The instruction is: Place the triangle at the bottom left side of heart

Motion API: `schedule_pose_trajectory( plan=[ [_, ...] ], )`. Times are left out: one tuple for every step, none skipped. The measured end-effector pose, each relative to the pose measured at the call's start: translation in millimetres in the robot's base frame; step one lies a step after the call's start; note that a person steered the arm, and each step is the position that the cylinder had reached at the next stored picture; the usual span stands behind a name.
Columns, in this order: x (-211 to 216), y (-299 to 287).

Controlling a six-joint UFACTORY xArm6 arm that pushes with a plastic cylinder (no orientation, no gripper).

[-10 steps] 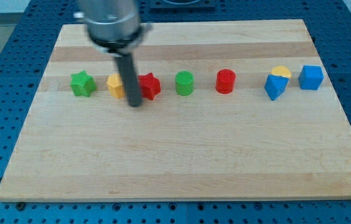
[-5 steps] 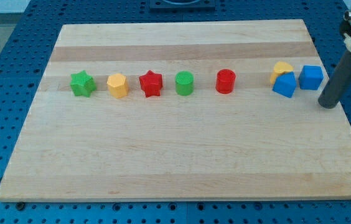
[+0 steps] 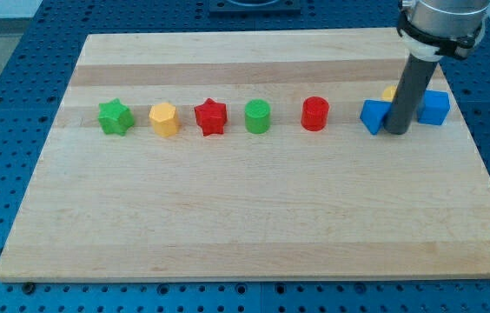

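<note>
The blue triangle lies at the view's right, in a row of blocks across the board. The yellow heart is just above and right of it, mostly hidden behind my rod. My tip rests on the board against the triangle's right side, between it and the blue cube.
Left of the triangle the row holds a red cylinder, a green cylinder, a red star, a yellow hexagonal block and a green star. The wooden board sits on a blue perforated table.
My tip has moved from right of the blue cube to the left, between cube and triangle. The triangle has slid left and sits lower left of the heart.
</note>
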State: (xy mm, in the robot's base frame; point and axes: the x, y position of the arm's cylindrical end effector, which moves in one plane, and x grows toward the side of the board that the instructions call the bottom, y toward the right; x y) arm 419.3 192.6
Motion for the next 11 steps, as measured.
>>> schedule_pose_trajectory(
  plan=[
    [0, -1],
    [0, -13],
    [0, -17],
    [7, -12],
    [10, -16],
    [10, -21],
    [13, -16],
    [38, 44],
    [44, 143],
    [41, 152],
    [13, 152]
  ],
)
